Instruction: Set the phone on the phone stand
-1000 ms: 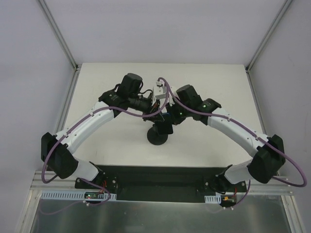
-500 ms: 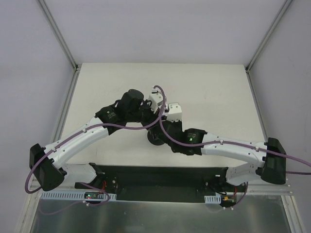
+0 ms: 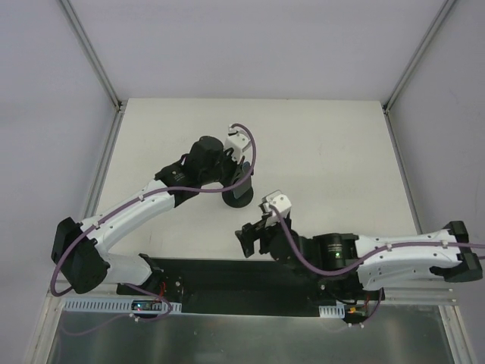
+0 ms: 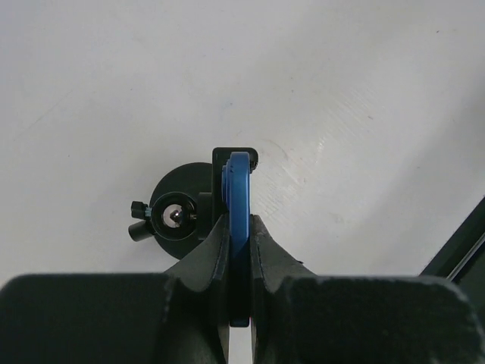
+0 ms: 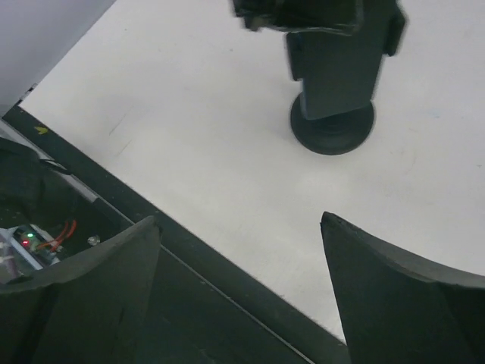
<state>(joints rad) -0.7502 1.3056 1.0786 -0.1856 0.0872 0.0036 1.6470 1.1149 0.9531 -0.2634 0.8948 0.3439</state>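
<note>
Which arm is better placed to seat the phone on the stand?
Left. The left tool is shut on the phone, right at the phone stand. The right tool is open and empty, apart from the stand.

Even, diffuse light from above fills the overhead view. The white counter [image 3: 341, 152] is bright without glare, and the arms throw only faint, soft shadows. In the left wrist view the phone [image 4: 239, 174] edge is crisp, while the left gripper [image 4: 239, 221] is dark and soft-focused near the lens. In the right wrist view the right gripper [image 5: 239, 224] is dim and blurred, and the left gripper is smeared above the phone stand [image 5: 333, 125].
</note>
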